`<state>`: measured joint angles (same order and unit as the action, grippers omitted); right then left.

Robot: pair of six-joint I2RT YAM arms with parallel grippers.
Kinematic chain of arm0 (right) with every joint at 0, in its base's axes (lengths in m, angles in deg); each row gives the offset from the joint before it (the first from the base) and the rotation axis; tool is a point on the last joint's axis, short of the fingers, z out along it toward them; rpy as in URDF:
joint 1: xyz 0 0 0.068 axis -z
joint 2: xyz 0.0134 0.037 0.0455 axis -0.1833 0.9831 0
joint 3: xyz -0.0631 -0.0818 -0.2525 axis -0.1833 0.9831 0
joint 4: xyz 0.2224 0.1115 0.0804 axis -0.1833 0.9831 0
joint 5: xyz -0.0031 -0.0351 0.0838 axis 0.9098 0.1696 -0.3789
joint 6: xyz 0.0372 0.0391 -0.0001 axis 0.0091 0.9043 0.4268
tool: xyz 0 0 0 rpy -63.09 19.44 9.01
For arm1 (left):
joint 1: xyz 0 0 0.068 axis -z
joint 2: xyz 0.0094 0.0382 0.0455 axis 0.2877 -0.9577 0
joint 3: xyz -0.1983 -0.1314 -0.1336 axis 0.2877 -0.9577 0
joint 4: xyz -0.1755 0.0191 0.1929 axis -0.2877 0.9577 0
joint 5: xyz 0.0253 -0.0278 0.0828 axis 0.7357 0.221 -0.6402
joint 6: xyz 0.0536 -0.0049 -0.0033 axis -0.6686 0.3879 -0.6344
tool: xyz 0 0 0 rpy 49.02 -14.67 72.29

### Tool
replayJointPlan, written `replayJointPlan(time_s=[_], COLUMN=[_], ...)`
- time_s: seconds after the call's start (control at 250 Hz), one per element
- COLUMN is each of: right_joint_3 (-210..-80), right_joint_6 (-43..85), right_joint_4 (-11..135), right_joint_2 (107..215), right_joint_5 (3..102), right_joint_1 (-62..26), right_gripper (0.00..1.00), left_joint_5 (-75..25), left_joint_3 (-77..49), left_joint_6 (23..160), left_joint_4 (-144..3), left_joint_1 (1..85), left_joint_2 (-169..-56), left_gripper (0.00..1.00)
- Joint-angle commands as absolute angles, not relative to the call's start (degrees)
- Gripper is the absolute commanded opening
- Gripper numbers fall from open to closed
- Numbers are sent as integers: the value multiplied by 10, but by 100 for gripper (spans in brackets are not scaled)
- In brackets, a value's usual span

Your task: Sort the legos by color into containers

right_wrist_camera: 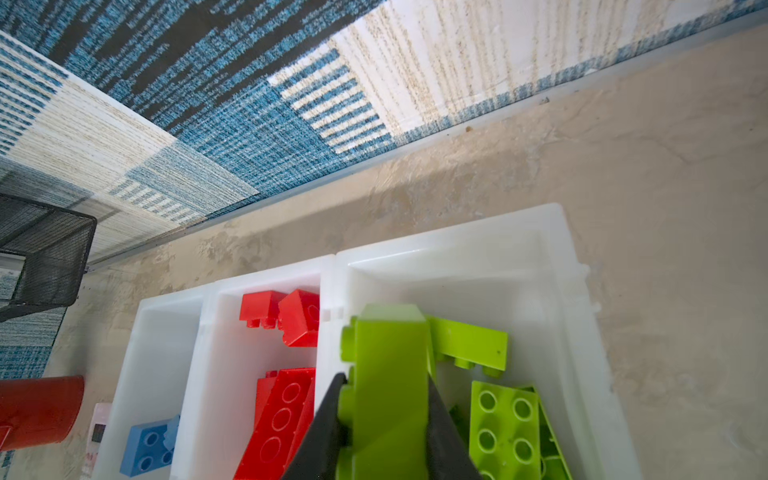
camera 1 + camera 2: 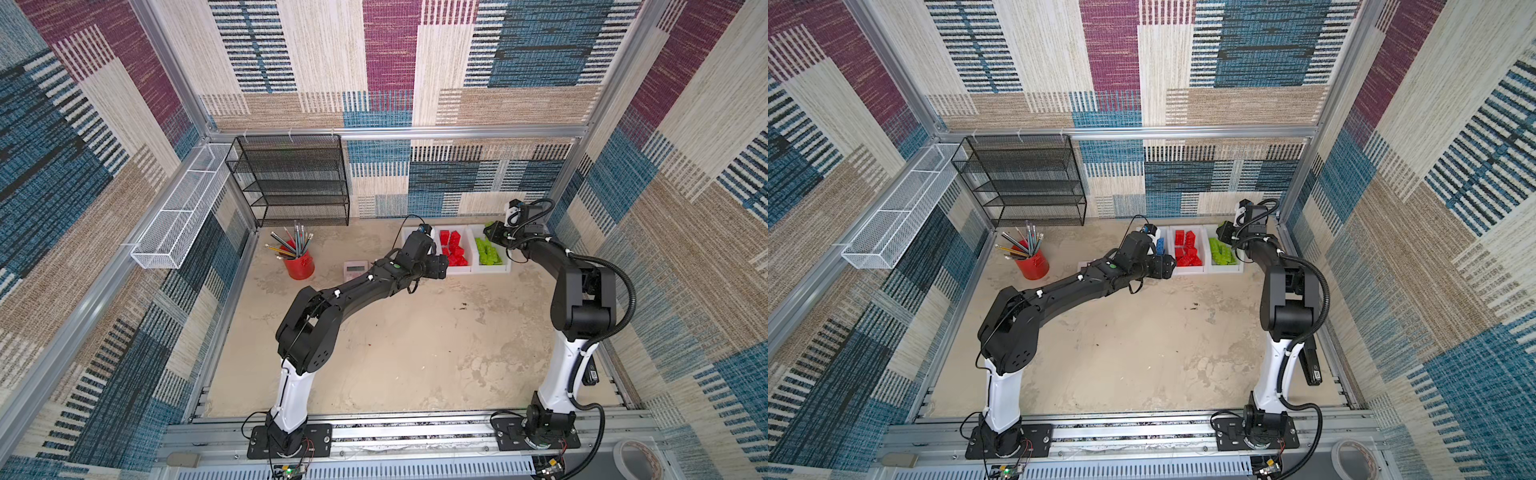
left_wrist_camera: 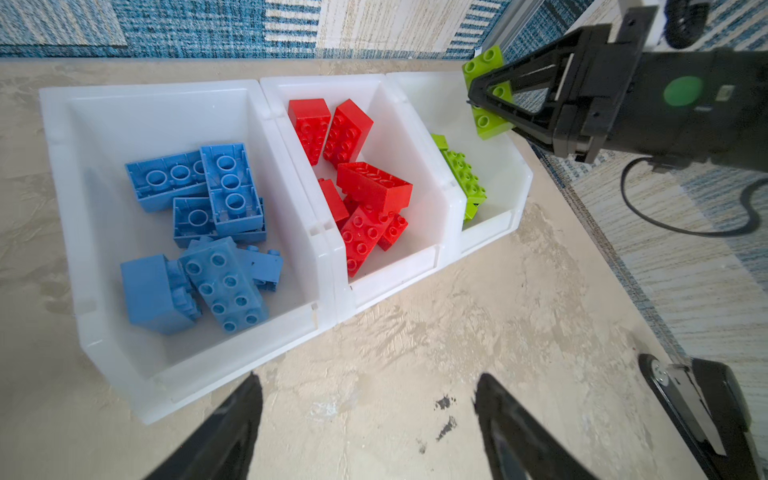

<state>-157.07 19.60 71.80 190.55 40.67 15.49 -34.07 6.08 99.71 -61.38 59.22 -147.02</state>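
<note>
Three joined white containers [image 3: 324, 232] stand at the back right of the table. The left one holds blue legos [image 3: 216, 232], the middle one red legos [image 3: 365, 195] and the right one lime green legos [image 3: 467, 183]. My right gripper [image 1: 385, 378] is shut on a green lego [image 1: 386, 353] and hangs above the green container's back end [image 2: 492, 232]. My left gripper [image 3: 368, 378] is open and empty, over bare table just in front of the blue and red containers [image 2: 440, 266]. In a top view the left arm hides most of the blue container.
A red pencil cup [image 2: 297, 262] and a pink calculator [image 2: 356, 268] sit left of the containers. A black mesh shelf [image 2: 291, 183] stands against the back wall. A white wire tray [image 2: 183, 208] hangs on the left wall.
</note>
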Motion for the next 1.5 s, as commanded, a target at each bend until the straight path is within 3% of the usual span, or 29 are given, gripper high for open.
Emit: replayJointPlan(time_s=[0.0, 0.212, 0.516, 0.684, 0.804, 1.052, 1.172, 1.34, 1.5], right_joint_3=[-1571, -1570, -1525, -1384, -1244, -988, -927, -864, -817], right_joint_6=[197, 189, 193, 163, 150, 123, 84, 53, 38], right_joint_4=[709, 714, 681, 578, 464, 234, 163, 31, -84], right_joint_2=[1911, 1912, 1860, 1758, 1678, 1567, 1561, 1569, 1591], right_joint_5=[414, 443, 450, 453, 463, 538, 565, 552, 524], right_joint_1=[154, 155, 155, 155, 155, 155, 156, 156, 154], right_gripper=[15, 32, 75, 96, 100, 100, 100, 100, 100], left_joint_5=[-337, -343, -369, -423, -474, -589, -619, -604, -549], left_joint_3=[67, 55, -17, -106, -175, -327, -410, -501, -458], left_joint_6=[986, 982, 988, 982, 976, 975, 917, 859, 804], left_joint_4=[-610, -597, -576, -543, -496, -444, -510, -669, -709], left_joint_1=[593, 591, 574, 549, 524, 437, 387, 334, 295], left_joint_2=[-1470, -1447, -1347, -1239, -1156, -1012, -979, -991, -1063], left_gripper=[82, 82, 82, 83, 85, 93, 94, 95, 94])
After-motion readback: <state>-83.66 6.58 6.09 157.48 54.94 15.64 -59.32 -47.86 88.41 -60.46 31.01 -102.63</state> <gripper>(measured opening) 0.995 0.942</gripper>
